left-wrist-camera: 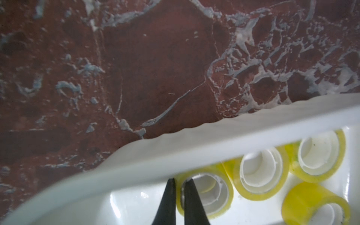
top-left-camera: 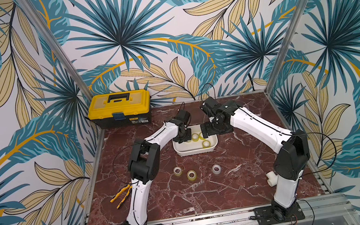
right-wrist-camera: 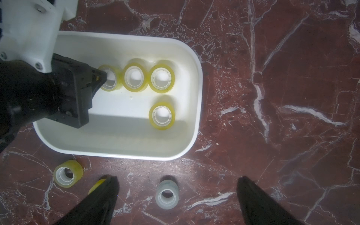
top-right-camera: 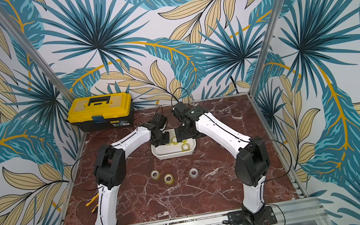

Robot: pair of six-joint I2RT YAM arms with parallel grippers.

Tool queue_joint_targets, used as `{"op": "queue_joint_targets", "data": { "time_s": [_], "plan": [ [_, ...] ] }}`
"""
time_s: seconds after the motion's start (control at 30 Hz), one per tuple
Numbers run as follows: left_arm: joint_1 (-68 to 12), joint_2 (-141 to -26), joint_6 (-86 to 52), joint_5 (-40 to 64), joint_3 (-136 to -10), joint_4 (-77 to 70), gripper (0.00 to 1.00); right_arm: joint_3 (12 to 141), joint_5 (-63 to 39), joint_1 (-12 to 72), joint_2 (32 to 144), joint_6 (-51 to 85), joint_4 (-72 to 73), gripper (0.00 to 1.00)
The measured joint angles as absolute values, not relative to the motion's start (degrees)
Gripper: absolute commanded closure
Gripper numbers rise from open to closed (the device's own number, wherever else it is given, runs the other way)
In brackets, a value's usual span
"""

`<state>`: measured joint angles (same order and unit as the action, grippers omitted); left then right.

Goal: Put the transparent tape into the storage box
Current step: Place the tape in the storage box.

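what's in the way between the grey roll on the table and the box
Nothing visible. Bare table lies between the grey roll and the box's near wall; the two yellow rolls sit off to one side. Inside, the left tool pinches a roll at the back, and another sits at the near right.

Storage box (right-wrist-camera: 197, 97) — glossy white plastic; tabletop (right-wrist-camera: 292, 78) — polished red marble look.

place: robot test cell | evidence: aluminium frame (top-left-camera: 204, 223), leaf-print walls (top-left-camera: 117, 30), marble tabletop (top-left-camera: 210, 186)
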<state>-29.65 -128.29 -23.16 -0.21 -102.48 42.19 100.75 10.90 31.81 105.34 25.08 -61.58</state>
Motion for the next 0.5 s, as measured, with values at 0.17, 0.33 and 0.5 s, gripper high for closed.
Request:
{"op": "queue_joint_targets", "data": {
  "time_s": [0.17,0.33,0.5],
  "plan": [
    [-29.6,-128.3,-23.6,-0.1,-102.5,41.8,0.68,100.7,10.7,31.8,105.3,25.1,-61.6,0.00],
    [-29.6,-128.3,-23.8,-0.1,-102.5,41.7,0.58,100.7,10.7,31.7,105.3,25.1,-61.6,0.00],
    [-29.6,-128.0,-24.0,-0.5,-102.4,41.4,0.50,100.2,10.5,31.6,105.3,25.0,-61.5,0.00]
  ]
}}
